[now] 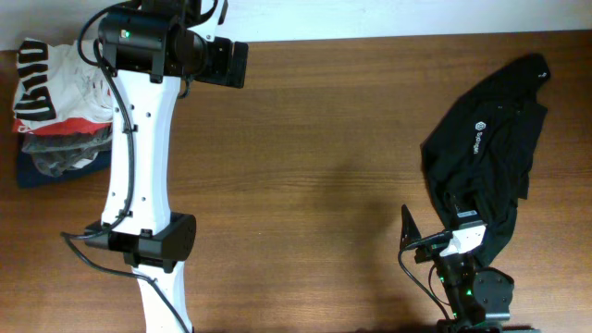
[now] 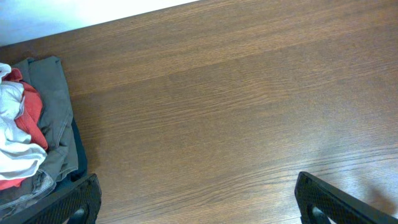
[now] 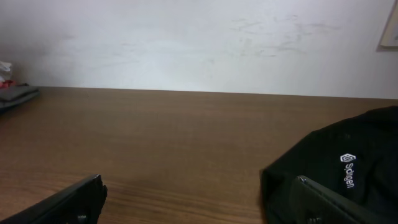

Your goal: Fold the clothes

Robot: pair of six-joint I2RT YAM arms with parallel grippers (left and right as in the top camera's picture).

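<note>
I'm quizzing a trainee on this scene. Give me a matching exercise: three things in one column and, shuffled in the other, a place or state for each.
Things:
1. black garment
2. white T-shirt
3. left hand

Places or states:
a. open, over bare table
b. crumpled at the right side
c. on top of the stack at the far left corner

Pairs: 1-b; 2-c; 3-a

A white T-shirt tops a red garment [image 2: 34,115], folded grey garment [image 2: 55,106] and navy garment [image 1: 35,177] at the left edge of the table [image 1: 314,139].
</note>
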